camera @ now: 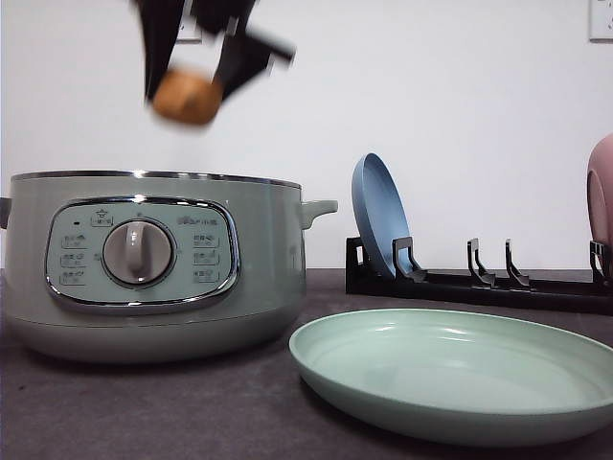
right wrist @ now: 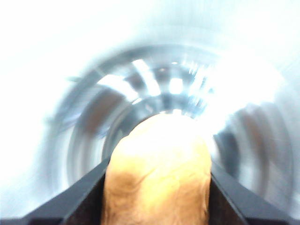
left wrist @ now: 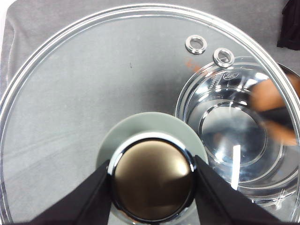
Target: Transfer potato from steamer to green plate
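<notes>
**Potato aloft over the steamer, clamped in the right tool**

Potato [camera: 187, 98]: likely solid, stiff and fairly heavy for its size; smooth skin, so probably prone to slipping or rolling between narrow fingers. Best taken across the middle of the short axis, fingers on the two broad flanks, as appears to be the case now. No crushing risk worth worrying about; a firm squeeze judged safe.

Egg-shaped, orange-brown, blurred in the front view. Paler and yellowish in the right wrist view [right wrist: 157, 173], with faint creases low on the skin; no eye spot made out.

Held high above the open steamer [camera: 158, 264], over its middle and well clear of the rim. Right tool [camera: 187, 81] closed on both flanks, dark fingers [right wrist: 84, 194] pressed against the skin on either side. Shiny inner bowl seen below, blurred.

Left tool [left wrist: 152, 187] closed on the chrome-capped knob of the glass lid [left wrist: 70, 93], fingers tight against either side of the knob.

Steamer at the left of the bench [camera: 144, 412], dial facing front. Green plate [camera: 460, 379] at the front right of the bench, just beside the steamer. Behind it, a black rack [camera: 479, 283] along the back edge carrying an upright blue plate [camera: 378, 225]; a pink plate [camera: 601, 196] at the far right end.
</notes>
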Tool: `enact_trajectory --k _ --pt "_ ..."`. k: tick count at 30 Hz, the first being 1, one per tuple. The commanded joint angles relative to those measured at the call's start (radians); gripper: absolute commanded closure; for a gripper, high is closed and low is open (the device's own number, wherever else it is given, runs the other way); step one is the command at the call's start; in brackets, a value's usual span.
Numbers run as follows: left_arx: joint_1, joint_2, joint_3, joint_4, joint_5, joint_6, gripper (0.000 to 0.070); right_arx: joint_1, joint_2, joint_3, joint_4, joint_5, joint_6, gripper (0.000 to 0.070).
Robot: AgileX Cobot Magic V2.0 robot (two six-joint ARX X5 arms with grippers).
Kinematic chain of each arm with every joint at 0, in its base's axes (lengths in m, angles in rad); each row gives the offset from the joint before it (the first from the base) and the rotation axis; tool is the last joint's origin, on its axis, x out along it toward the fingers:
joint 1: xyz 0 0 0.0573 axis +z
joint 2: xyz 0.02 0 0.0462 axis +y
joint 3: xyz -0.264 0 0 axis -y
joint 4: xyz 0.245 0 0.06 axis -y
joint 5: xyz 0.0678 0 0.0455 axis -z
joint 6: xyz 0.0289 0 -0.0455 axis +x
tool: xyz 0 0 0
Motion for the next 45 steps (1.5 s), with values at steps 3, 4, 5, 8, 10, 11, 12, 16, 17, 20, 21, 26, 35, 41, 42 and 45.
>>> enact_trajectory --k 3,4,5,8,10,11,12,16,17,20,21,26,35,41,42,45 --pt "0.000 -0.006 0.042 0.041 -0.004 -0.005 0.0697 -0.012 -0.047 0.024 -0.075 0.006 -0.066 0.0540" --pt "0.000 -0.006 0.042 0.041 -0.004 -0.005 0.0697 -0.022 -0.072 0.024 -0.099 0.006 -0.075 0.0540" --pt "0.000 -0.006 0.042 0.041 -0.004 -0.005 0.0697 -0.032 -0.093 0.024 -0.120 0.007 -0.080 0.0540" --pt "-0.001 -0.006 0.042 0.042 -0.004 -0.005 0.0697 -0.069 -0.159 0.024 -0.181 0.008 -0.097 0.0540" --pt "-0.001 -0.006 0.042 0.042 -0.003 -0.005 0.0697 -0.099 -0.200 0.023 -0.220 0.010 -0.104 0.0539" --pt "-0.001 -0.006 0.042 0.043 -0.003 -0.005 0.0697 -0.114 -0.219 0.021 -0.237 0.011 -0.104 0.0539" --pt "-0.001 -0.006 0.042 0.044 -0.003 -0.005 0.0697 -0.129 -0.238 0.019 -0.253 0.013 -0.104 0.0539" --pt "-0.001 -0.006 0.042 0.044 -0.003 -0.005 0.0697 -0.183 -0.327 -0.029 -0.284 0.034 -0.108 0.0539" --pt "-0.001 -0.006 0.042 0.044 -0.003 -0.005 0.0697 -0.193 -0.354 -0.054 -0.285 0.041 -0.114 0.0539" --pt "-0.005 -0.006 0.042 0.044 -0.003 -0.006 0.0697 -0.226 -0.442 -0.153 -0.281 0.057 -0.122 0.0539" --pt "-0.007 -0.006 0.042 0.044 -0.003 -0.005 0.0697 -0.235 -0.473 -0.193 -0.276 0.058 -0.124 0.0539" --pt "-0.009 -0.006 0.042 0.044 -0.003 -0.006 0.0697 -0.269 -0.635 -0.431 -0.201 0.057 -0.147 0.0539" --pt "-0.036 -0.005 0.042 0.047 0.004 -0.006 0.0697 -0.287 -0.832 -0.922 0.055 -0.024 -0.147 0.0539" --pt "-0.052 -0.005 0.042 0.047 0.004 -0.010 0.0697 -0.287 -0.837 -1.181 0.248 -0.122 -0.133 0.0539" --pt "-0.055 -0.005 0.042 0.047 0.004 -0.011 0.0697 -0.287 -0.835 -1.219 0.288 -0.134 -0.126 0.0539" --pt "-0.064 -0.005 0.042 0.047 0.004 -0.012 0.0697 -0.286 -0.830 -1.326 0.400 -0.158 -0.101 0.0539"
